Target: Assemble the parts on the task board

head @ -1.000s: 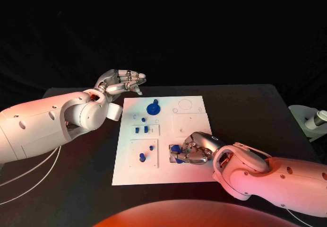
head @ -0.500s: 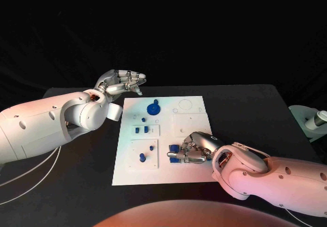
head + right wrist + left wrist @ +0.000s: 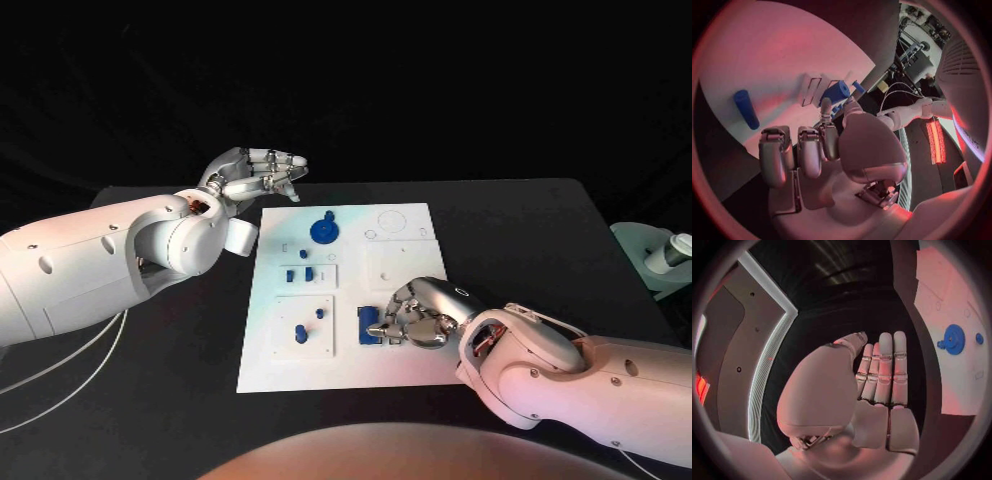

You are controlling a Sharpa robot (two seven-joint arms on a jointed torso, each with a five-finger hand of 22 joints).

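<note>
The white task board [image 3: 407, 252] lies mid-table. On it a blue gear [image 3: 326, 229] sits at the far end, with small blue pegs [image 3: 300, 273] and further blue pieces [image 3: 302, 331] in the recessed plates on its left side. My right hand [image 3: 414, 318] is over the board's near right part with its fingers curled in. One fingertip [image 3: 825, 107] reaches to a blue block [image 3: 837, 92] beside white slots, and a blue cylinder [image 3: 746, 108] lies loose nearby. My left hand [image 3: 261, 172] hovers past the board's far left corner, fingers straight, holding nothing. The gear [image 3: 953, 339] shows to the right of it.
A pale device with a cylinder [image 3: 659, 254] stands at the table's right edge. Thin cables [image 3: 69, 368] trail under my left arm. Bare black table [image 3: 541, 225] stretches right of the board.
My right hand has shifted slightly to the right, and the blue pieces at its fingertips now line up closer together. My left hand has stayed where it was.
</note>
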